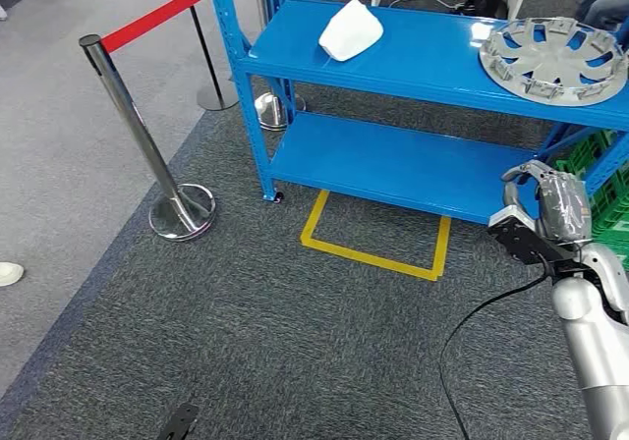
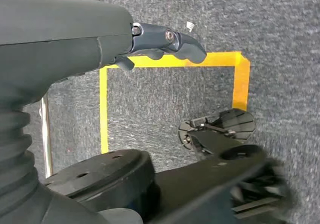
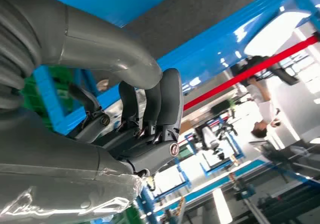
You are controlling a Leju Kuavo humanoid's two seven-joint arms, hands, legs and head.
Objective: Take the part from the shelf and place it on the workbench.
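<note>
A white curved part (image 1: 350,29) lies on the top board of the blue shelf (image 1: 416,62), towards its left end. A silver wheel cover (image 1: 552,60) lies flat at the right end of the same board. My right hand (image 1: 538,214) is raised in front of the shelf's lower right corner, below the wheel cover and apart from it. It holds nothing, and in the right wrist view its fingers (image 3: 151,104) are bent with a gap to the thumb. My left hand (image 2: 166,41) hangs over the carpet with its fingers stretched out and nothing in them.
The lower shelf board (image 1: 393,160) is bare. A yellow tape outline (image 1: 374,253) marks the carpet in front of the shelf. A chrome stanchion (image 1: 141,136) with red rope (image 1: 159,13) stands left. Green crates (image 1: 604,199) sit behind my right hand. A black cable (image 1: 475,332) hangs from my right wrist.
</note>
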